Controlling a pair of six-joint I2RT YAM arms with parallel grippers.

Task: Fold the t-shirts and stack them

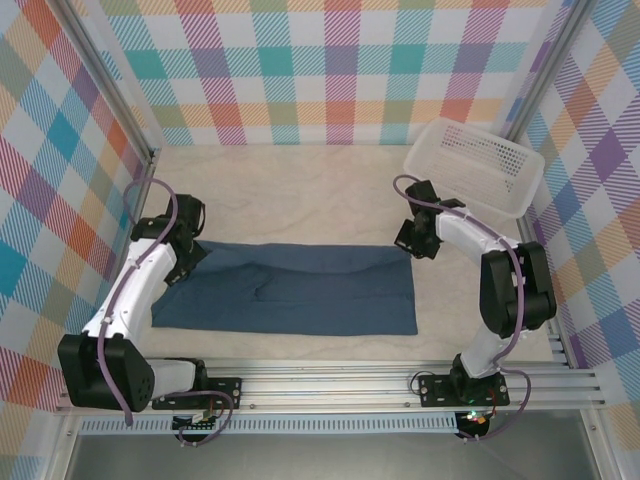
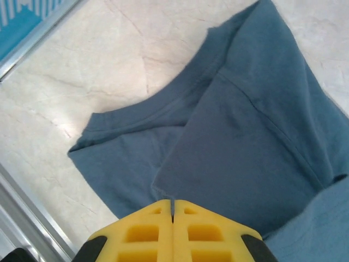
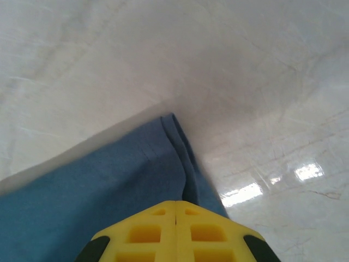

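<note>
Top view, t-shirt: you had one slate-blue t-shirt (image 1: pixel 300 290) spread flat as a long band across the lower middle of the frame, on the pale table (image 1: pixel 300 190).
Top view, left gripper: your left gripper (image 1: pixel 188 248) sat over the shirt's left end, left of centre; you could not read its jaws from up here.
Top view, right gripper: your right gripper (image 1: pixel 412 240) sat at the shirt's upper right corner, right of centre.
Top view, basket: a white mesh basket (image 1: pixel 520 190) stood in the upper right corner, apart from the shirt.
Left wrist, jaws: your yellow fingers (image 2: pixel 147 232) were pressed together at bottom centre, with no gap between them.
Left wrist, shirt: the cloth covered the centre and right of the frame. Its neckline (image 2: pixel 158 109) curved across the middle, and a folded-over panel ran down to the fingertips. You could not tell whether any cloth was pinched.
Left wrist, edge: a metal rail (image 2: pixel 27 213) crossed the lower left.
Right wrist, jaws: your yellow fingers (image 3: pixel 144 232) were likewise pressed together at bottom centre.
Right wrist, shirt: a folded corner filled the lower left, its doubled edge running down under the fingertips. You could not tell whether the jaws had hold of it.
</note>
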